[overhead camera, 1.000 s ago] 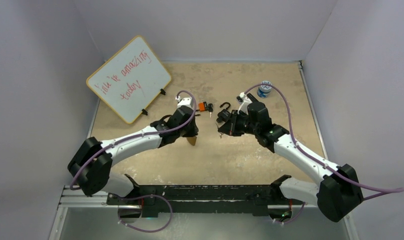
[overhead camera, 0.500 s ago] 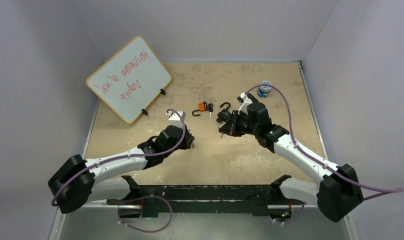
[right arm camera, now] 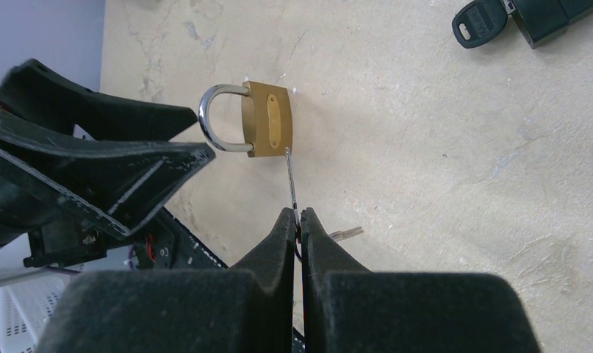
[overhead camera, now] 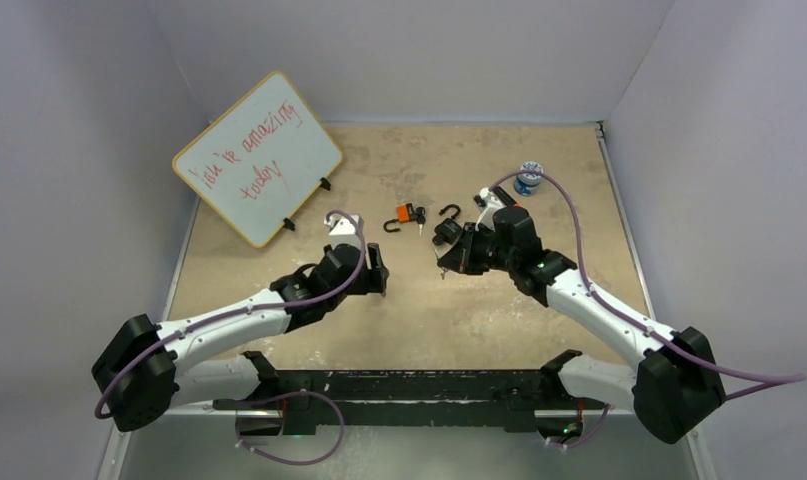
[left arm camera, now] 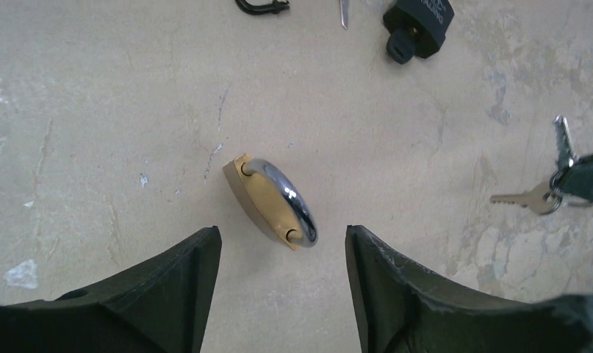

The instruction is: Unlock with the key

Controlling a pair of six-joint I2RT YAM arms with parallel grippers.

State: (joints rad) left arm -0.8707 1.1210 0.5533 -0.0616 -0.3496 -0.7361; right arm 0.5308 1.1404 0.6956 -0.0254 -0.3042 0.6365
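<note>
Left wrist view: the left gripper (left arm camera: 282,234) stands open, with the brass padlock (left arm camera: 267,202) just let go, in mid-air at its fingertips. Off to one side, the right gripper (right arm camera: 298,215) is clamped on a key (right arm camera: 292,180). A black padlock (left arm camera: 419,22) lies farther back.

Gold padlock (right arm camera: 267,129), silver shackle (right arm camera: 212,121), silver key (right arm camera: 291,180); mottled beige table (right arm camera: 425,147).

Padlock (left arm camera: 271,202) in mid-air, left of keys (left arm camera: 532,197)

- Pale lavender-grey walls (overhead camera: 409,50) enclose three sides.
- The beige, mottled desk (overhead camera: 429,320) is scuffed and evenly lit.
- A whiteboard (overhead camera: 257,155) with red handwriting stands tilted at the back left.
- A black rail (overhead camera: 409,385) runs along the near edge.
</note>
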